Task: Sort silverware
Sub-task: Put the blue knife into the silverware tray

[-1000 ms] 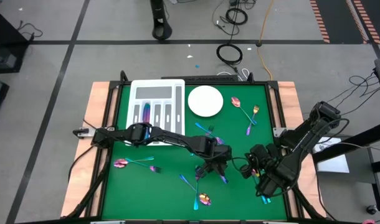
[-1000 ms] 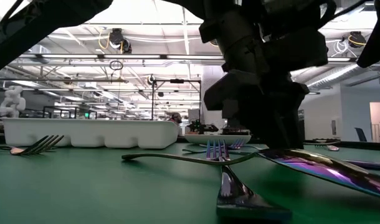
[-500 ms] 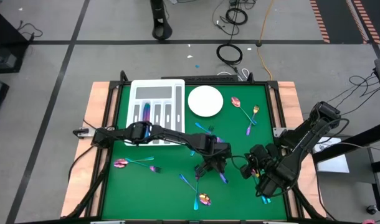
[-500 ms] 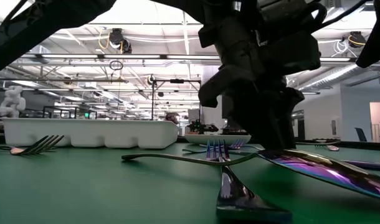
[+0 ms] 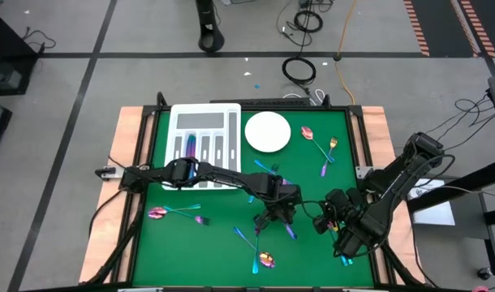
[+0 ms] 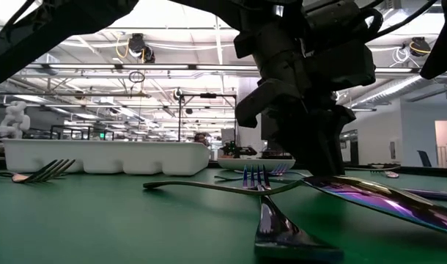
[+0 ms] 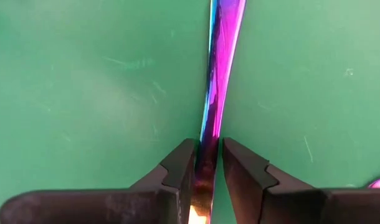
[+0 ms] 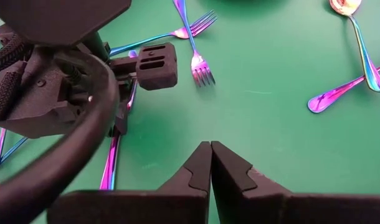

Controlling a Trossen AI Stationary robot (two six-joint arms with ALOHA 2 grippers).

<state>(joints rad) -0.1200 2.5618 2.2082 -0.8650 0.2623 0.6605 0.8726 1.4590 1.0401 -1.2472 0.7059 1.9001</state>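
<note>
Left tool (image 7: 207,167) nearly closed around a silverware handle (image 7: 218,74).

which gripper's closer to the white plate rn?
Left. The left gripper is down at mid-table, below the white plate, its fingers around a utensil handle. The right gripper sits farther off, toward the table's right-front corner.

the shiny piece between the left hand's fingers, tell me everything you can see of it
It is a thin, flat, iridescent metal handle, glossy, shimmering blue through purple to magenta. It lies flat on the green table mat, widening away from the left hand. The two dark fingers straddle its narrow part, close on either side; actual contact cannot be told. Its head is out of sight, so fork, knife or spoon is unclear. In the high view the left hand sits mid-table.
</note>
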